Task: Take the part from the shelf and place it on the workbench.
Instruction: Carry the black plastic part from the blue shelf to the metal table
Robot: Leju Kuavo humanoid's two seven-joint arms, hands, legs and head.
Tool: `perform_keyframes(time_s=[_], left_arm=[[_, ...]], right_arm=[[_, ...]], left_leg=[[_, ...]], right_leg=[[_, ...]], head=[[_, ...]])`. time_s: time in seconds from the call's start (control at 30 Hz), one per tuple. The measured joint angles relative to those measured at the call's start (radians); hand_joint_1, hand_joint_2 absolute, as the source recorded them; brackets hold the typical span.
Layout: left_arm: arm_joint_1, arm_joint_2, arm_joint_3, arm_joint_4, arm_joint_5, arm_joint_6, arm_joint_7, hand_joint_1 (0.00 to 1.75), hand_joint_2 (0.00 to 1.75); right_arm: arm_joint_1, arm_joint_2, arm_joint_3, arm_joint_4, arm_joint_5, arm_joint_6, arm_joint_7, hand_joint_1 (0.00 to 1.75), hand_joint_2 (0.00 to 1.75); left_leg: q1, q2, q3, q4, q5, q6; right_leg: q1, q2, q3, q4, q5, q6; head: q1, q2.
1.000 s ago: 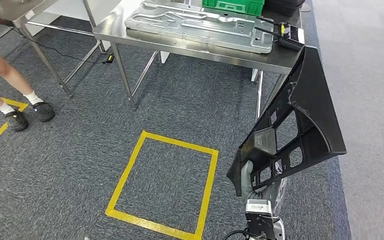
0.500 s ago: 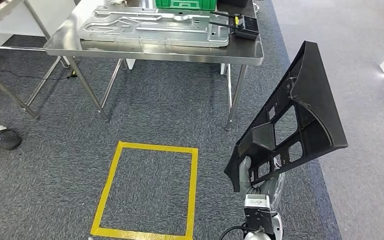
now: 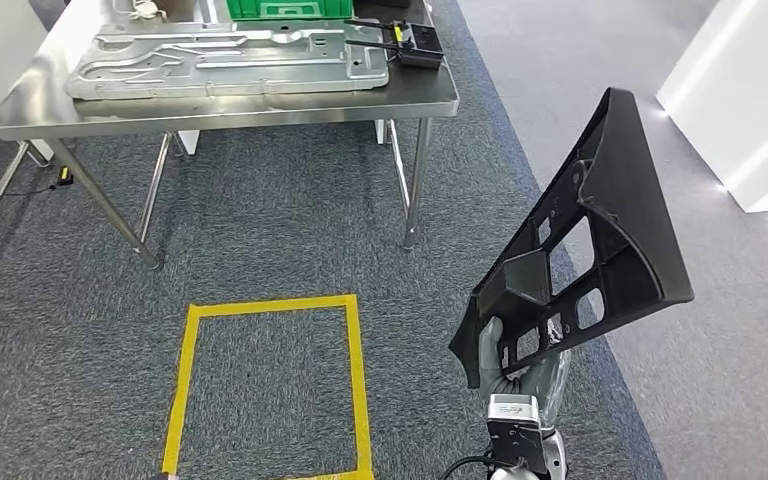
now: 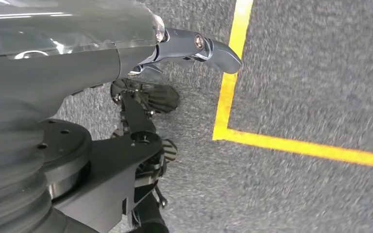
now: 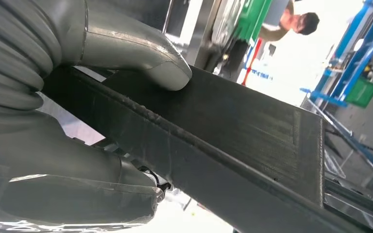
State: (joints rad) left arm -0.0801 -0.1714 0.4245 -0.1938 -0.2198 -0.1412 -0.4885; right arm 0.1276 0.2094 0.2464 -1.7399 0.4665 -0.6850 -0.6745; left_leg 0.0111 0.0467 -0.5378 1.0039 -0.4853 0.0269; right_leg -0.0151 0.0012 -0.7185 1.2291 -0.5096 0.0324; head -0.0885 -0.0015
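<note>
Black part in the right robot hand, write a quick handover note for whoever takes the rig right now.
Right robot hand: grips the black plastic part at its lower end, held up tilted over the carpet.
Left robot hand: holds nothing, hanging near the yellow floor marking.
Steel workbench: ahead and to the left, carrying a stamped metal panel, a green crate and a black device.
Done: part is in hand, off the shelf.
Left: approach the workbench and set the part on it.

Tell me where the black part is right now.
In the head view the black part is held up at lower right by the right robot hand, over grey carpet, right of the yellow floor square.
</note>
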Motion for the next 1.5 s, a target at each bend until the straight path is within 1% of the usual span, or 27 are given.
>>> perform_keyframes(time_s=[0.03, 0.07, 0.1, 0.13, 0.2, 0.27, 0.3, 0.33, 0.37, 0.4, 0.43, 0.47, 0.5, 0.53, 0.57, 0.6, 0.63, 0.67, 0.7, 0.8, 0.83, 0.93, 1.0, 1.1, 1.17, 1.27, 1.5], left_arm=[[-0.003, 0.000, 0.000, 0.000, -0.003, -0.001, 0.001, 0.00, 1.75], [-0.006, 0.000, 0.000, 0.000, -0.005, -0.002, 0.002, 0.00, 1.75], [-0.009, 0.000, 0.000, 0.000, -0.008, -0.002, 0.004, 0.00, 1.75], [-0.010, 0.000, 0.000, 0.000, -0.009, -0.003, 0.005, 0.00, 1.75], [-0.012, 0.000, 0.000, 0.000, -0.010, -0.003, 0.006, 0.00, 1.75], [-0.013, 0.000, 0.000, 0.000, -0.012, -0.003, 0.006, 0.00, 1.75], [-0.013, 0.000, 0.000, 0.000, -0.012, -0.003, 0.006, 0.00, 1.75], [-0.012, 0.000, 0.000, 0.000, -0.013, -0.003, 0.006, 0.00, 1.75], [-0.011, 0.000, 0.000, 0.000, -0.014, -0.004, 0.006, 0.00, 1.75], [-0.009, 0.000, 0.000, 0.000, -0.014, -0.004, 0.006, 0.00, 1.75], [-0.007, 0.000, 0.001, 0.000, -0.014, -0.004, 0.006, 0.00, 1.75], [-0.007, 0.000, 0.001, 0.000, -0.015, -0.005, 0.006, 0.00, 1.75], [-0.006, 0.000, 0.001, 0.000, -0.015, -0.005, 0.006, 0.00, 1.75], [-0.007, 0.000, 0.001, 0.000, -0.015, -0.005, 0.006, 0.00, 1.75], [-0.008, 0.000, 0.001, 0.000, -0.016, -0.005, 0.006, 0.00, 1.75], [-0.009, 0.000, 0.001, 0.000, -0.017, -0.005, 0.006, 0.00, 1.75], [-0.010, 0.000, 0.001, 0.000, -0.018, -0.005, 0.006, 0.00, 1.75], [-0.011, 0.000, 0.001, 0.000, -0.019, -0.005, 0.006, 0.00, 1.75], [-0.011, -0.001, 0.001, 0.000, -0.020, -0.006, 0.006, 0.00, 1.75], [-0.010, 0.000, 0.002, 0.000, -0.022, -0.006, 0.008, 0.00, 1.75], [-0.010, 0.000, 0.002, 0.000, -0.024, -0.007, 0.009, 0.00, 1.75], [-0.011, 0.000, 0.002, 0.000, -0.030, -0.011, 0.012, 0.00, 1.75], [-0.011, -0.001, 0.002, 0.000, -0.031, -0.014, 0.013, 0.00, 1.75], [-0.012, 0.000, 0.003, 0.000, -0.033, -0.015, 0.014, 0.00, 1.75], [-0.012, 0.000, 0.003, 0.000, -0.035, -0.016, 0.015, 0.00, 1.75], [-0.012, -0.001, 0.003, 0.000, -0.040, -0.016, 0.016, 0.00, 1.75], [-0.012, -0.001, 0.003, 0.000, -0.041, -0.019, 0.016, 0.00, 1.75]], right_arm=[[0.000, 0.000, 0.000, 0.000, 0.008, -0.004, -0.001, 1.75, 1.75], [0.001, 0.000, 0.000, 0.000, 0.015, -0.006, -0.002, 1.75, 1.75], [0.002, 0.000, 0.000, -0.001, 0.023, -0.008, -0.003, 1.75, 1.75], [0.003, 0.000, 0.000, -0.002, 0.030, -0.009, -0.004, 1.75, 1.75], [0.006, 0.000, 0.000, -0.005, 0.042, -0.009, -0.003, 1.75, 1.75], [0.009, 0.001, 0.000, -0.008, 0.051, -0.009, -0.001, 1.75, 1.75], [0.010, 0.001, 0.000, -0.010, 0.054, -0.010, 0.001, 1.75, 1.75], [0.012, 0.002, 0.000, -0.011, 0.057, -0.010, 0.002, 1.75, 1.75], [0.013, 0.002, 0.001, -0.012, 0.060, -0.010, 0.003, 1.75, 1.75], [0.014, 0.002, 0.001, -0.012, 0.062, -0.010, 0.003, 1.75, 1.75], [0.016, 0.002, 0.001, -0.012, 0.064, -0.010, 0.004, 1.75, 1.75], [0.017, 0.002, 0.001, -0.011, 0.065, -0.010, 0.004, 1.75, 1.75], [0.018, 0.002, 0.001, -0.011, 0.066, -0.010, 0.004, 1.75, 1.75], [0.018, 0.002, 0.001, -0.011, 0.067, -0.010, 0.005, 1.75, 1.75], [0.019, 0.002, 0.001, -0.011, 0.068, -0.010, 0.005, 1.75, 1.75], [0.019, 0.002, 0.001, -0.012, 0.069, -0.009, 0.006, 1.75, 1.75], [0.018, 0.002, 0.001, -0.012, 0.070, -0.009, 0.007, 1.75, 1.75], [0.019, 0.002, 0.002, -0.012, 0.071, -0.009, 0.008, 1.75, 1.75], [0.019, 0.002, 0.003, -0.012, 0.075, -0.009, 0.009, 1.75, 1.75], [0.023, 0.002, 0.004, -0.017, 0.101, -0.009, 0.020, 1.75, 1.75], [0.026, 0.003, 0.004, -0.021, 0.113, -0.009, 0.024, 1.75, 1.75], [0.036, 0.009, 0.004, -0.035, 0.141, -0.009, 0.030, 1.75, 1.75], [0.040, 0.011, 0.004, -0.041, 0.147, -0.009, 0.032, 1.75, 1.75], [0.045, 0.015, 0.004, -0.047, 0.152, -0.009, 0.033, 1.75, 1.75], [0.048, 0.016, 0.004, -0.052, 0.157, -0.009, 0.033, 1.75, 1.75], [0.052, 0.017, 0.004, -0.058, 0.160, -0.009, 0.032, 1.75, 1.75], [0.059, 0.018, 0.004, -0.064, 0.166, -0.009, 0.032, 1.75, 1.75]], left_leg=[[0.000, 0.005, 0.002, 0.001, -0.002, -0.003], [-0.002, 0.009, 0.004, 0.001, -0.005, -0.007], [-0.003, 0.012, 0.006, 0.002, -0.007, -0.011], [-0.005, 0.013, 0.007, 0.002, -0.008, -0.016], [-0.005, 0.016, 0.011, -0.001, -0.010, -0.027], [-0.001, 0.003, 0.006, 0.018, -0.027, -0.038], [0.000, -0.010, -0.010, 0.054, -0.050, -0.041], [0.001, -0.024, -0.036, 0.111, -0.081, -0.043], [0.001, -0.033, -0.071, 0.181, -0.114, -0.045], [0.001, -0.037, -0.104, 0.246, -0.139, -0.047], [0.001, -0.038, -0.126, 0.285, -0.145, -0.047], [0.001, -0.039, -0.130, 0.285, -0.130, -0.047], [0.002, -0.039, -0.115, 0.245, -0.098, -0.046], [0.002, -0.040, -0.086, 0.177, -0.056, -0.045], [0.002, -0.043, -0.054, 0.108, -0.026, -0.042], [0.001, -0.045, -0.030, 0.055, -0.006, -0.037], [0.000, -0.048, -0.016, 0.024, 0.002, -0.032], [-0.002, -0.049, -0.012, 0.014, 0.000, -0.027], [-0.003, -0.049, -0.013, 0.011, 0.003, -0.024], [-0.005, -0.049, -0.013, 0.008, 0.008, -0.021], [-0.007, -0.050, -0.014, 0.008, 0.008, -0.019], [-0.009, -0.049, -0.014, 0.009, 0.008, -0.013], [-0.010, -0.049, -0.015, 0.009, 0.008, -0.011], [-0.012, -0.049, -0.015, 0.010, 0.007, -0.009], [-0.012, -0.049, -0.015, 0.010, 0.006, -0.007], [-0.012, -0.049, -0.015, 0.010, 0.006, -0.007], [-0.009, -0.049, -0.015, 0.010, 0.006, -0.008]], right_leg=[[0.000, -0.007, 0.041, -0.074, 0.029, -0.003], [0.002, -0.013, 0.079, -0.139, 0.051, -0.006], [0.005, -0.018, 0.107, -0.187, 0.064, -0.010], [0.008, -0.021, 0.119, -0.208, 0.064, -0.014], [0.012, -0.015, 0.120, -0.212, 0.064, -0.024], [0.008, -0.009, 0.124, -0.220, 0.066, -0.037], [0.006, -0.008, 0.126, -0.224, 0.067, -0.044], [0.005, -0.006, 0.128, -0.225, 0.067, -0.048], [0.006, -0.003, 0.128, -0.225, 0.067, -0.052], [0.008, 0.000, 0.128, -0.225, 0.066, -0.054], [0.009, 0.005, 0.128, -0.224, 0.066, -0.054], [0.010, 0.010, 0.129, -0.224, 0.065, -0.054], [0.010, 0.015, 0.130, -0.223, 0.064, -0.053], [0.010, 0.019, 0.132, -0.221, 0.063, -0.051], [0.010, 0.023, 0.134, -0.218, 0.060, -0.047], [0.011, 0.026, 0.134, -0.215, 0.058, -0.043], [0.012, 0.028, 0.134, -0.213, 0.057, -0.038], [0.013, 0.029, 0.133, -0.212, 0.057, -0.033], [0.014, 0.029, 0.132, -0.212, 0.056, -0.035], [0.016, 0.028, 0.131, -0.214, 0.058, -0.059], [0.016, 0.028, 0.132, -0.215, 0.059, -0.063], [0.014, 0.027, 0.133, -0.219, 0.062, -0.058], [0.013, 0.027, 0.133, -0.221, 0.064, -0.053], [0.011, 0.027, 0.134, -0.223, 0.065, -0.033], [0.010, 0.027, 0.134, -0.223, 0.064, -0.026], [0.010, 0.027, 0.134, -0.224, 0.064, -0.021], [0.012, 0.027, 0.132, -0.222, 0.064, -0.021]], head=[[0.000, 0.000], [0.000, 0.000], [0.000, 0.000], [0.000, 0.000], [0.000, 0.000], [0.000, 0.000], [0.000, 0.000], [0.000, 0.000], [0.000, 0.000], [0.000, 0.000], [0.000, 0.000], [0.000, 0.000], [0.000, 0.000], [0.000, 0.000], [0.000, 0.000], [0.000, 0.000], [0.000, 0.000], [0.000, 0.000], [0.000, 0.000], [0.000, 0.000], [0.000, 0.000], [0.000, 0.000], [0.000, 0.000], [0.000, 0.000], [0.000, 0.000], [0.000, 0.000], [0.000, 0.000]])
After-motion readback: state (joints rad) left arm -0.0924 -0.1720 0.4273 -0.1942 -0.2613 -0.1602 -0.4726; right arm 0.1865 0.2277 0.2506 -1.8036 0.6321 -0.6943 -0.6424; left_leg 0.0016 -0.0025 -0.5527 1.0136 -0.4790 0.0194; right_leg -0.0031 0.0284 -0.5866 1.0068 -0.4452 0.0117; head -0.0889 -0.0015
